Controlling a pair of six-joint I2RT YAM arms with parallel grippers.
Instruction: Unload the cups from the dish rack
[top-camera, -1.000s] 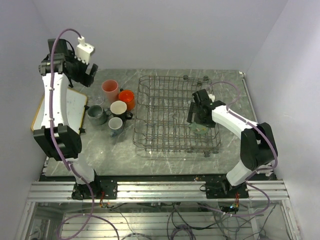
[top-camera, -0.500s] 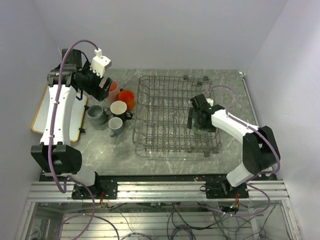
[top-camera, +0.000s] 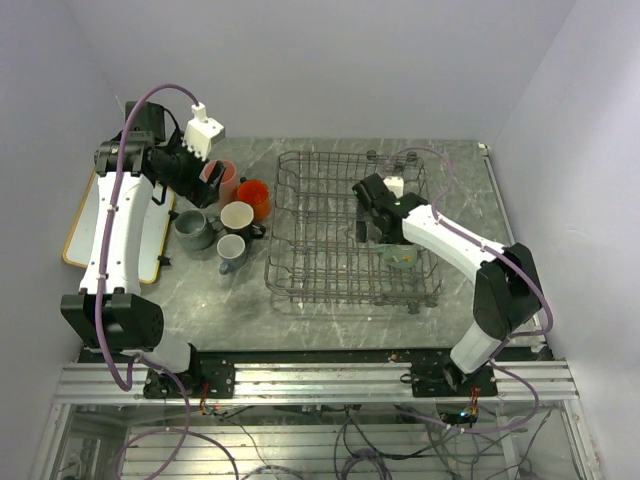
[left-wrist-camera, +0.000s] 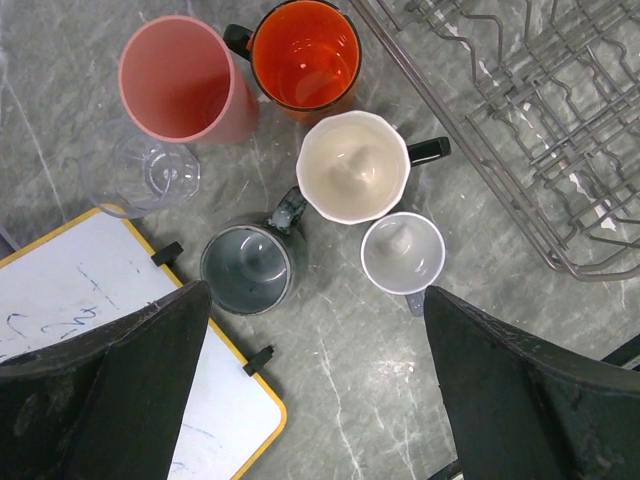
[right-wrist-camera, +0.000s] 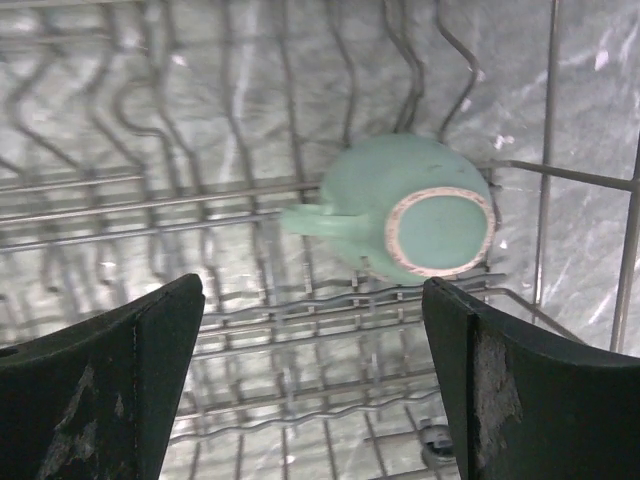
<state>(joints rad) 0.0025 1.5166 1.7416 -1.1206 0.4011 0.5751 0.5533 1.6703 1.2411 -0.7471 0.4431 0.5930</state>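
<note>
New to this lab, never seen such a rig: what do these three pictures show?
A robot's left arm and right arm are bolted to a table, each ending in jaws. The wide picture is from above and behind them; the others from cameras on each wrist, looking down between the jaws. Beside the dish rack stand a pink tumbler, orange mug, black mug, dark grey mug, pale grey mug and clear glass, by a white board. A mint-green mug lies in the rack, base toward the camera, below the right jaws. Both pairs are open; nothing is held.
</note>
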